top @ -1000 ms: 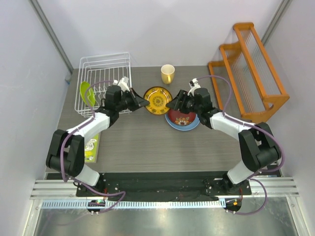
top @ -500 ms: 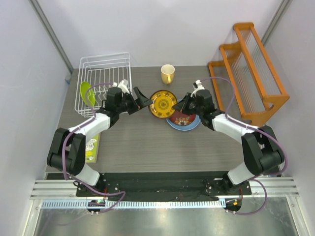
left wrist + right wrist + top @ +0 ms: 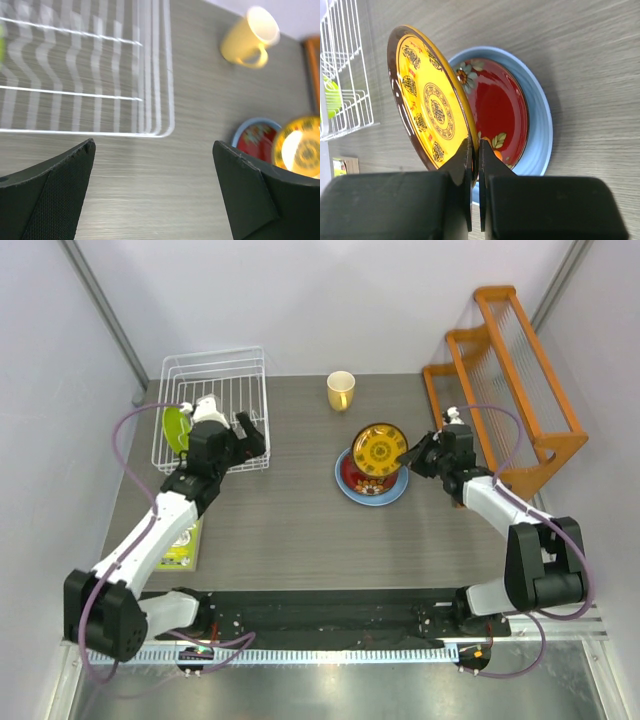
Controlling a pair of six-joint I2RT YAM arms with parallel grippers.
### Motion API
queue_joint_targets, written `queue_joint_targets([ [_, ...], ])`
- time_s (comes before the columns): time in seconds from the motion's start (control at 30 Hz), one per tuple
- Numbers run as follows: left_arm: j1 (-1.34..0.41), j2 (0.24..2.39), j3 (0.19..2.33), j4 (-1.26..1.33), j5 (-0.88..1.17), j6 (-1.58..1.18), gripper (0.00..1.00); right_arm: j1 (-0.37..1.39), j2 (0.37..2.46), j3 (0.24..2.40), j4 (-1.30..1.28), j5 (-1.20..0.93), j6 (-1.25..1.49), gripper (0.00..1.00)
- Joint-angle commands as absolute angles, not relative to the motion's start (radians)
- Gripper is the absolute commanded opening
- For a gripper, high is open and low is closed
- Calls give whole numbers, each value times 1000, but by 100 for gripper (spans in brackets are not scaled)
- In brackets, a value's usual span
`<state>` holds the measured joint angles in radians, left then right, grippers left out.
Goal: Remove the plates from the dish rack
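1. The yellow plate point(image 3: 427, 107) has passed to the right gripper point(image 3: 475, 150), which pinches its rim and holds it tilted over the stacked plates point(image 3: 540, 125).
2. The left gripper point(image 3: 154, 145), jaws spread, has retreated to the dish rack's point(image 3: 215, 365) 4 o'clock corner.
3. The green plate point(image 3: 176, 428) seemingly stands at its 9 o'clock edge.

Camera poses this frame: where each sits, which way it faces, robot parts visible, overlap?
Top external: above and behind the robot, looking down at the table; left arm, right arm, left gripper open, right gripper shut on the yellow plate.
Left wrist: looks past its open fingers at the dish rack corner and yellow cup.
Right wrist: looks along its shut fingers at that plate, red plate and blue plate beyond.
Shared: all show these plates and the rack.
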<state>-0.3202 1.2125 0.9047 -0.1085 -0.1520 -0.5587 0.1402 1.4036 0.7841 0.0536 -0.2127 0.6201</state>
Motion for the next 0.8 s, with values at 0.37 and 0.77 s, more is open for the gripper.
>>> queue_joint_targets([
  [0.37, -319, 983, 848, -167, -667, -408, 99, 137, 1563, 828, 89, -362, 617, 2],
  [0.77, -321, 1003, 851, -166, -698, -396, 99, 138, 1646, 833, 150, -425, 623, 38],
])
